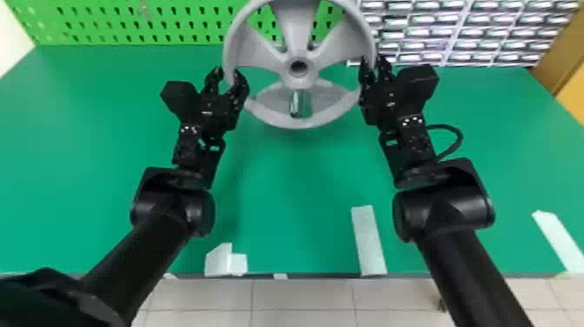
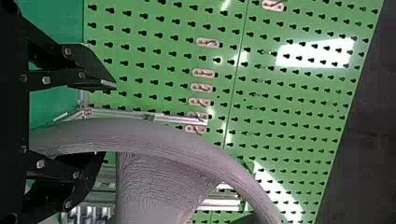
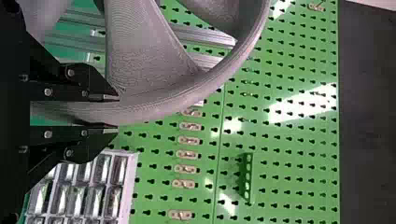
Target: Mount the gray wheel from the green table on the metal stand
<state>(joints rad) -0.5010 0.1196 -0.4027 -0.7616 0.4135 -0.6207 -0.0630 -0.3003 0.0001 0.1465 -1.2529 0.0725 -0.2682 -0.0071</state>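
Note:
The gray wheel (image 1: 297, 124) is held up over the far part of the green table (image 1: 300, 191), its hub hole facing the head camera. A shiny cylinder (image 1: 301, 103) shows below the hub. At the wheel's left side my left gripper (image 1: 227, 75) is part shut on the rim; in its wrist view the left gripper (image 2: 109, 120) has the rim (image 2: 140, 133) between its fingers. My right gripper (image 1: 374, 64) is shut on the opposite rim, and the right wrist view shows the gripper (image 3: 117, 113) pinching that rim (image 3: 154, 109). Bars of the metal stand (image 2: 182, 120) lie behind the wheel, partly hidden.
A green pegboard (image 1: 130, 26) rises behind the table, with a rack of small bins (image 1: 460, 32) at its right. Pale pieces (image 1: 368, 241) lie along the table's front edge, one (image 1: 558, 239) near the right corner and others (image 1: 226, 261) on either side of centre.

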